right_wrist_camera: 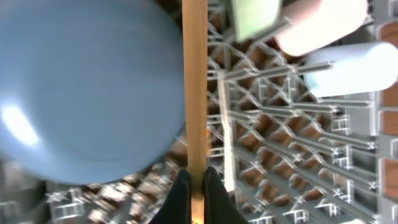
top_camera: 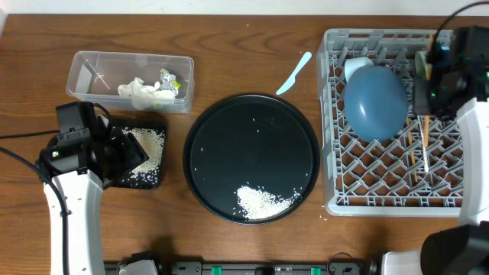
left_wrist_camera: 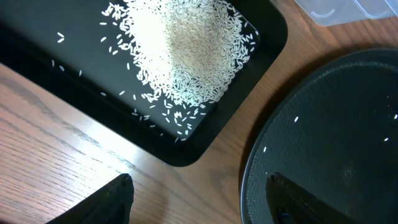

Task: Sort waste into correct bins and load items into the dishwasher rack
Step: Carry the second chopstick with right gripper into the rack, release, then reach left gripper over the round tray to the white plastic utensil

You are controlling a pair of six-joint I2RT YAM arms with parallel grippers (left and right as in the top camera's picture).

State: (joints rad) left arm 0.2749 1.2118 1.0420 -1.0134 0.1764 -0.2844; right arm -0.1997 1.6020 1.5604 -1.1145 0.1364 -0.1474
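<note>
My right gripper (right_wrist_camera: 194, 180) is shut on a wooden chopstick (right_wrist_camera: 194, 87) and holds it over the light-grey dishwasher rack (top_camera: 336, 202). In the rack are the big dark-blue bowl (top_camera: 374, 101), a small white bowl (top_camera: 355, 67), other chopsticks (top_camera: 412, 149), a mint-green bowl (right_wrist_camera: 255, 15), a pink cup (right_wrist_camera: 317, 25) and a light-blue cup (right_wrist_camera: 348, 68). My left gripper (left_wrist_camera: 199, 193) is open and empty over the shallow black tray (left_wrist_camera: 205, 143), which holds a heap of rice (left_wrist_camera: 180, 56). The clear tub (top_camera: 99, 61) holds the napkin (top_camera: 141, 92) and wrapper (top_camera: 170, 80).
The large round black tray (top_camera: 252, 122) sits mid-table with a pile of rice (top_camera: 263, 202) at its front and scattered grains. A white plastic knife (top_camera: 294, 72) lies on the wood between the round tray and the rack.
</note>
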